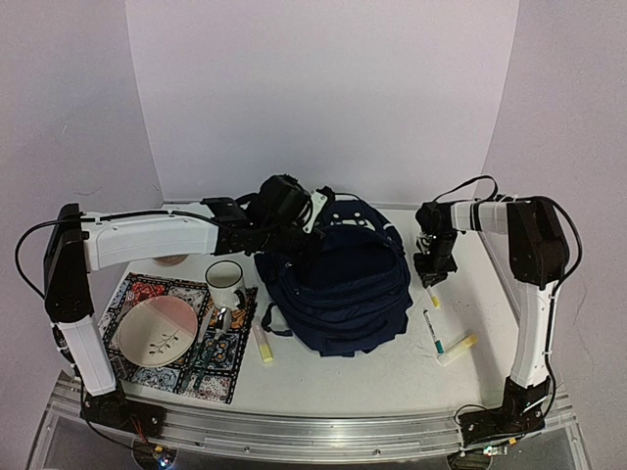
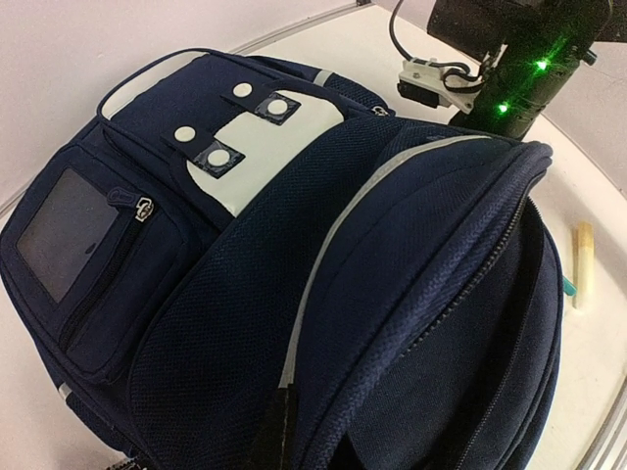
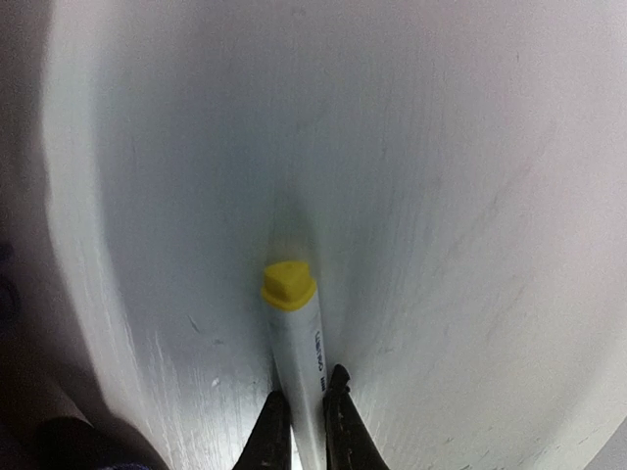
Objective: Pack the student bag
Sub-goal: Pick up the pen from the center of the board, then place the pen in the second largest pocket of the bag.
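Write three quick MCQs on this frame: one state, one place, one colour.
1. The student bag's main compartment is:
A. gaping open
B. zipped shut
C. folded flat

2. The plate lies:
A. inside the bag
B. on the patterned mat, left of the bag
C. right of the bag

3. The cap of the marker in the right gripper is:
A. green
B. red
C. yellow

Answers:
1 A: the left wrist view shows the zip parted over a dark interior.
2 B: the top view shows it on the mat, left of the bag.
3 C: the right wrist view shows a yellow cap just ahead of the fingers closed on the barrel.
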Robot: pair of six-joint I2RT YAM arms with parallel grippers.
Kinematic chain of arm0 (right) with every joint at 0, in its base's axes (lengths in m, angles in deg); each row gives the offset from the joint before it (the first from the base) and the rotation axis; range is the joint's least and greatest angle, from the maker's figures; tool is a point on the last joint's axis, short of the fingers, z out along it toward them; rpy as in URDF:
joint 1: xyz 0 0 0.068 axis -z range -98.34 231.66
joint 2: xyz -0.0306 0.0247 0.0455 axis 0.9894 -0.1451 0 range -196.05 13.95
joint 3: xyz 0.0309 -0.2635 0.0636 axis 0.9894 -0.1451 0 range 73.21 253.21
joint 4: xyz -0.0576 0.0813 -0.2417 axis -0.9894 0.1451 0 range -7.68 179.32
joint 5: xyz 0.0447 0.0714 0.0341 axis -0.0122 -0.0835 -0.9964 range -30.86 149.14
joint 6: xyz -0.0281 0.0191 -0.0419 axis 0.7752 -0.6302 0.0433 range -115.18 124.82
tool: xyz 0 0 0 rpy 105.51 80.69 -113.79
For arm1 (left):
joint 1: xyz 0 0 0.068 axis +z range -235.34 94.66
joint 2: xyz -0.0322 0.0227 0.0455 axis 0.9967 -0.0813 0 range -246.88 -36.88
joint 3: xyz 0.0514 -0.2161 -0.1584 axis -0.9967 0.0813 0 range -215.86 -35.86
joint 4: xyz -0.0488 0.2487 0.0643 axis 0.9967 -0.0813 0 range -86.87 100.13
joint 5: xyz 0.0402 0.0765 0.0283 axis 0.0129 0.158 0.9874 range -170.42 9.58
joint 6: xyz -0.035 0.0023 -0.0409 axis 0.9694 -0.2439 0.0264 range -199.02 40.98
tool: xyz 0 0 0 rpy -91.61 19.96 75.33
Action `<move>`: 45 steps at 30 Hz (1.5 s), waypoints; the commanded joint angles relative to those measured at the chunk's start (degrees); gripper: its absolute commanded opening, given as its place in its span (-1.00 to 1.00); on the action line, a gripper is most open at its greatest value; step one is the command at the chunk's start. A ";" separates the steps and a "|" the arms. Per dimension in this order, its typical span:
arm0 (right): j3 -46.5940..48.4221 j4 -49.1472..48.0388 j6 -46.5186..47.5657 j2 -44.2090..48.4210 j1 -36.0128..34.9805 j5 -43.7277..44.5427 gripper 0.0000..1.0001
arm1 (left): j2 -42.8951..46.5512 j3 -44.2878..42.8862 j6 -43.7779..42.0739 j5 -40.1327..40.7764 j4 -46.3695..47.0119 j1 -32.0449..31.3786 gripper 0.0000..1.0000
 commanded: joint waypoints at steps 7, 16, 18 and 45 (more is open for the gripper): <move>-8.04 4.34 -2.29 9.23 0.10 -8.19 -1.00 | 0.72 -3.01 0.91 -0.33 2.82 0.23 -1.00; -15.03 -1.38 -8.97 22.47 0.11 -14.29 -1.00 | 0.04 -3.37 1.78 0.05 2.78 0.23 -1.00; -16.98 -3.01 -11.00 26.15 0.10 -17.13 -1.00 | -0.02 -3.58 1.79 0.18 2.82 0.18 -1.00; -35.03 -50.17 -57.38 45.35 -19.74 -30.31 -1.00 | -1.71 -8.65 4.02 -10.81 2.77 0.20 -1.00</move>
